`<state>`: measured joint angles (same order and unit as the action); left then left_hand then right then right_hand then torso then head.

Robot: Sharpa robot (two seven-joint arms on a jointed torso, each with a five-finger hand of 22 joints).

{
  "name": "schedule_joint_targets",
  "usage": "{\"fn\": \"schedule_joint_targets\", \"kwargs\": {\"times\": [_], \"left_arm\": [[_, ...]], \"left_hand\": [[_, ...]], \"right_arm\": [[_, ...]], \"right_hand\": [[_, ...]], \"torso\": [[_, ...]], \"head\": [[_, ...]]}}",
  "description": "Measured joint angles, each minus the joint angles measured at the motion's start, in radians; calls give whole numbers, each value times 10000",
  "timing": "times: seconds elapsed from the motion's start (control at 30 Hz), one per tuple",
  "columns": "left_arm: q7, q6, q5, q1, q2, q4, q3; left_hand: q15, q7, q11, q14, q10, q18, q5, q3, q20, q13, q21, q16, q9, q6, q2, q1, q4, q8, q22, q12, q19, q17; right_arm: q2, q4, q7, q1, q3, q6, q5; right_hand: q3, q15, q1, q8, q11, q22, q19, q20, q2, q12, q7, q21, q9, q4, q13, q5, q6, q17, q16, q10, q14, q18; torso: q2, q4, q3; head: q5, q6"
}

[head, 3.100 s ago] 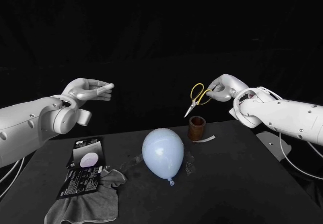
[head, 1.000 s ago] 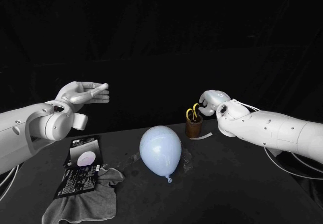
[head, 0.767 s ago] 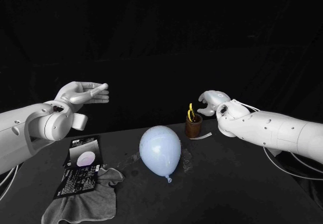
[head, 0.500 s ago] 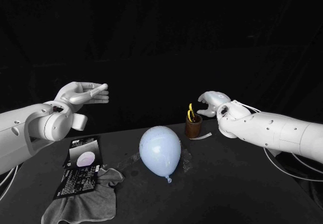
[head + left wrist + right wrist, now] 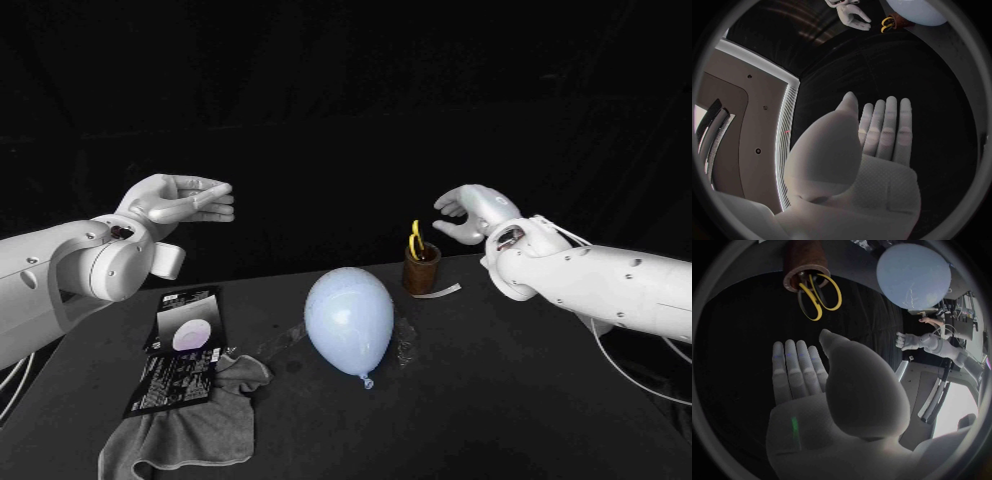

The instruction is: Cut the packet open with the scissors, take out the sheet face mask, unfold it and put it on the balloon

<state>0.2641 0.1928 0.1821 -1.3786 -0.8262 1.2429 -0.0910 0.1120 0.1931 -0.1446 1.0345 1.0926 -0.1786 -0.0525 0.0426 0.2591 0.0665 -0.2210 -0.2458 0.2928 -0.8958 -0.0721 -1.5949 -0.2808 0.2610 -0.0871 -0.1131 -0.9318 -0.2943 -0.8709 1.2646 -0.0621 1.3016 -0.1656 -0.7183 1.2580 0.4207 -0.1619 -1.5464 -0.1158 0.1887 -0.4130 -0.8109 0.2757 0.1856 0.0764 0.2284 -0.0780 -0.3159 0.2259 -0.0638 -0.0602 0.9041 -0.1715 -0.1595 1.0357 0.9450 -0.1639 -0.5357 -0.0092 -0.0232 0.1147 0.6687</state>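
Observation:
The pale blue balloon [image 5: 351, 320] lies on the black table [image 5: 505, 400], its knot toward me. The black mask packet [image 5: 180, 350] lies flat to its left, its near end on a grey cloth [image 5: 188, 432]. The yellow-handled scissors [image 5: 417, 240] stand blades-down in a brown cup [image 5: 421, 272] behind the balloon. My right hand [image 5: 473, 213] hovers just right of and above the handles, fingers apart, holding nothing. My left hand [image 5: 180, 200] is raised high over the table's far left, fingers straight, empty. The right wrist view shows the scissors [image 5: 817, 297], cup [image 5: 804, 260] and balloon [image 5: 914, 275] beyond my right hand [image 5: 817, 385].
A small white strip [image 5: 441, 292] lies at the cup's foot. Some clear film [image 5: 404, 352] sits under the balloon's right side. In the left wrist view my flat left hand [image 5: 876, 145] faces dark space, with my right hand [image 5: 851, 15] far off.
My right hand lowered the scissors into the brown cup, let go of them, then rose up and to the right. My left hand has stayed raised.

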Motion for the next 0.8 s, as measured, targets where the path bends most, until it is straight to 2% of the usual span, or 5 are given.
{"fn": "schedule_joint_targets", "kwargs": {"times": [0.2, 0.5, 0.6, 0.7, 0.8], "left_arm": [[26, -323, 319, 237, -731, 625, -144], [93, -651, 924, 533, -1758, 1461, -332], [121, -676, 1096, 750, -1978, 1627, -356], [158, -693, 1368, 1064, -2222, 1801, -380], [204, -694, 1690, 1314, -2409, 1925, -386]], "left_hand": [[-218, -88, 110, 636, 405, 0, 0, 402, -326, -19, -306, -227, -132, -225, -79, -512, -75, 0, -85, 175, -580, -191], [-433, -125, 231, 1238, 767, 4, 0, 701, -662, -18, -758, -735, -339, -334, -333, -832, -61, -158, -267, 417, -1083, -589], [-462, -175, 231, 1294, 767, 5, 0, 739, -697, -18, -844, -859, -406, -193, -447, -841, -74, -296, -317, 441, -1121, -691], [-462, -141, 228, 1295, 764, 6, 0, 738, -732, -31, -909, -943, -449, -98, -540, -748, -74, -331, -343, 488, -1156, -783], [-462, -142, 133, 1295, 668, 8, 0, 738, -732, -31, -909, -1053, -450, -97, -655, -633, -74, -352, -357, 491, -1156, -880]], "right_arm": [[-691, 1444, 1240, 222, 22, -398, -1639], [-1113, 3471, 2910, 310, 17, -258, -3451], [-1098, 3802, 3222, 291, 2, -51, -3744], [-1020, 4114, 3453, 226, -28, 276, -3987], [-911, 4309, 3550, 143, -51, 590, -4104]], "right_hand": [[1031, 538, 583, -46, -350, -293, -1224, -522, 84, -74, -136, -772, 133, -610, 0, 0, 598, -415, -775, 1015, 1710, -132], [904, 1586, 1190, -192, -1047, -2409, -3210, -1694, -177, -102, -646, -3669, 134, -1424, -61, -366, 1218, -2211, -3167, 2438, 5048, -126], [1054, 1676, 1459, -125, -1047, -3191, -3357, -1802, -132, -108, -647, -4587, 155, -1575, -58, -366, 1218, -3284, -4685, 2437, 5165, -117], [1268, 1678, 1626, -75, -1071, -4980, -3895, -1790, -73, -108, -659, -6699, 151, -1692, -58, -366, 1208, -5723, -7411, 2413, 5167, 27], [1356, 1678, 1780, -75, -1082, -6113, -4292, -1772, -94, -108, -667, -8034, 108, -1763, -58, -366, 1200, -7048, -8862, 2401, 5168, 103]], "torso": [[11, 5, 0], [10, 27, 23], [10, 33, 35], [9, 40, 48], [-1, 48, 68]], "head": [[-608, 165], [-1925, 717], [-2252, 873], [-2668, 1062], [-3031, 1235]]}}
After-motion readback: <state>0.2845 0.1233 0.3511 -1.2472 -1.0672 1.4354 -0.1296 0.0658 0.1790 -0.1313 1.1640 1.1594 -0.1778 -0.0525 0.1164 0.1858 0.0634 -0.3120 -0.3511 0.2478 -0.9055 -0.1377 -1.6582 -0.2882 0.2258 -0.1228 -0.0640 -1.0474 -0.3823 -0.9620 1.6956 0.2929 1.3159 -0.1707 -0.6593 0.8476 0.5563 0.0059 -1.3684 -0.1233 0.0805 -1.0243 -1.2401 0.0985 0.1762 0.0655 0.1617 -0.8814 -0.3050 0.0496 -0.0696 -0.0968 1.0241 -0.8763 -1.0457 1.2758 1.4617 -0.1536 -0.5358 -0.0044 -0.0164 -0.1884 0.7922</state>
